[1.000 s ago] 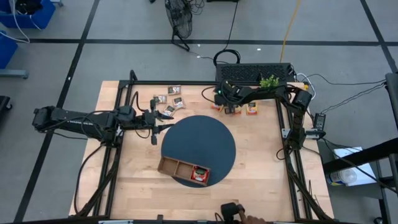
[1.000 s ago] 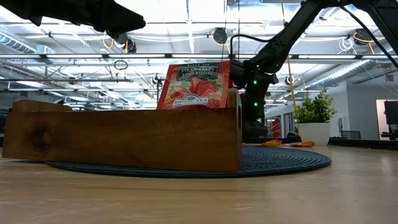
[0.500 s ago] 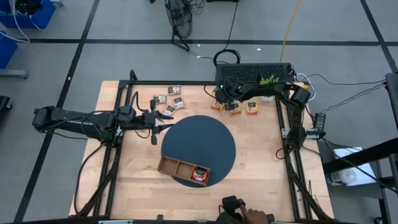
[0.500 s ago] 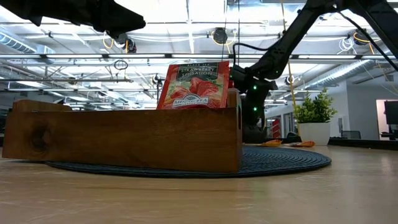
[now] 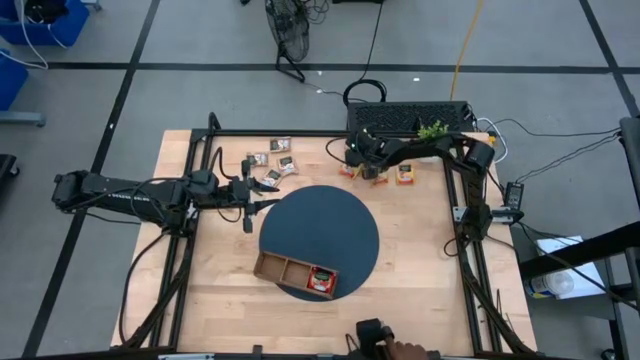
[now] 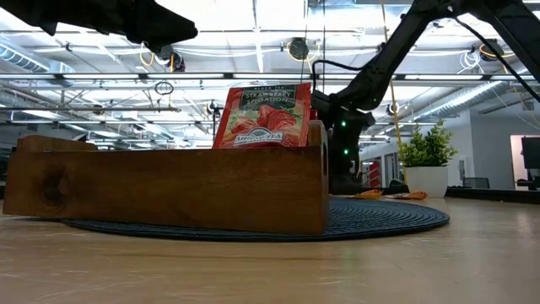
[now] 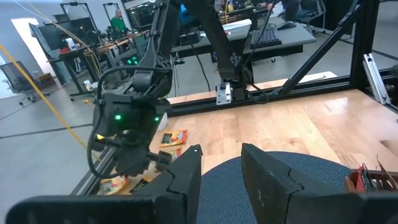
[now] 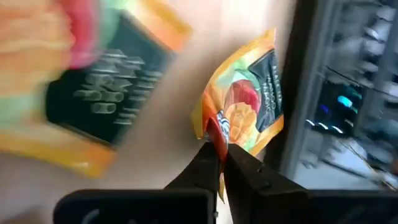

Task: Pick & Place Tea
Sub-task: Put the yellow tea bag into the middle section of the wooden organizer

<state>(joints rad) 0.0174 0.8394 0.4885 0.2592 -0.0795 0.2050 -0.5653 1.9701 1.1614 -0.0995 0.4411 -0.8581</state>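
R gripper (image 8: 219,163) jaws have snapped together, seemingly pinching glossy orange sachet (image 8: 245,106); L gripper (image 7: 221,163) parted.

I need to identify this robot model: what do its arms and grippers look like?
Both arms are slim, dark, jointed links. The left arm carries black cables along its length. The right arm shows small green lights at the wrist. Each gripper, like the left gripper, has two flat, dark, blocky fingers.

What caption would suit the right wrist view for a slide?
Right hand shut on the corner of an orange tea sachet, another orange sachet lying nearby.
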